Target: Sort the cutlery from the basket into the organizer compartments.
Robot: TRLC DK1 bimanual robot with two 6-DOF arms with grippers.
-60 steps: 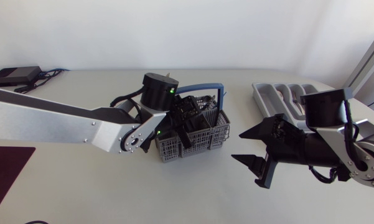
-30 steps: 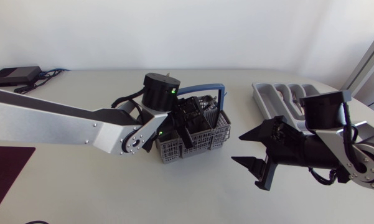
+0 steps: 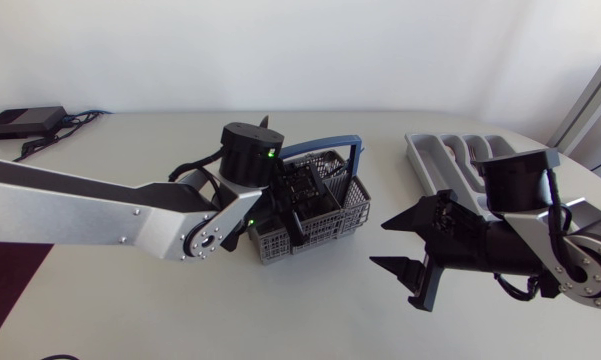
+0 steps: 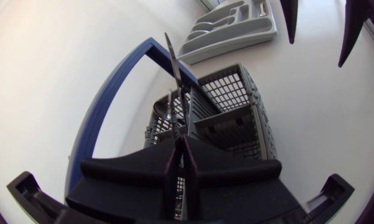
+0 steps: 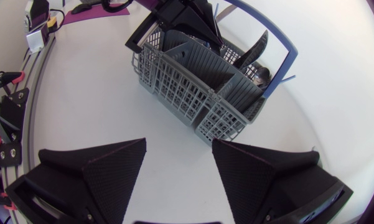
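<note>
Grey mesh basket [image 3: 280, 242] sits mid-counter [image 3: 130, 300], blue handle [image 3: 325, 145] raised. Left pincer [image 3: 296, 195] is down in basket, fingers pinched tight on thin metal utensil [image 4: 174, 81]. Utensil's long axis runs straight ahead of fingers, past handle. Right pincer [image 3: 380, 243] spread wide, empty, just right of basket. Organizer [image 3: 445, 165] far right, nearer right arm. Likely next: draw utensil out lengthwise, then carry it right.

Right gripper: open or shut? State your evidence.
Open. The right gripper has jaws spread wide, only bare table between them.
</note>
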